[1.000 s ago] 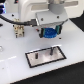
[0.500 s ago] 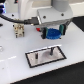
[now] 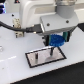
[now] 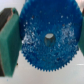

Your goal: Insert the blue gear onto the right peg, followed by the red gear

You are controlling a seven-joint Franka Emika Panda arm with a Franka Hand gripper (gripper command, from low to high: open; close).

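The blue gear (image 3: 56,40) is up in the air, not on the desk (image 3: 15,65). The fingers (image 4: 9,36) are clamped on it, one on each side of its toothed edge. In the wrist view the blue gear (image 4: 46,35) fills most of the picture, and its round centre hole shows in the middle. The green pads press on its rim at 9 o'clock and 3 o'clock.

Just under the gear lies the grey base plate (image 3: 45,56) with its black rim, flat on the white desk. A thin dark pin, the right peg (image 3: 51,51), stands up from the plate, right below the gear. The picture is too blurry to tell if the gear touches the peg.

The white arm (image 3: 42,17) reaches in from 12 o'clock in the exterior view.
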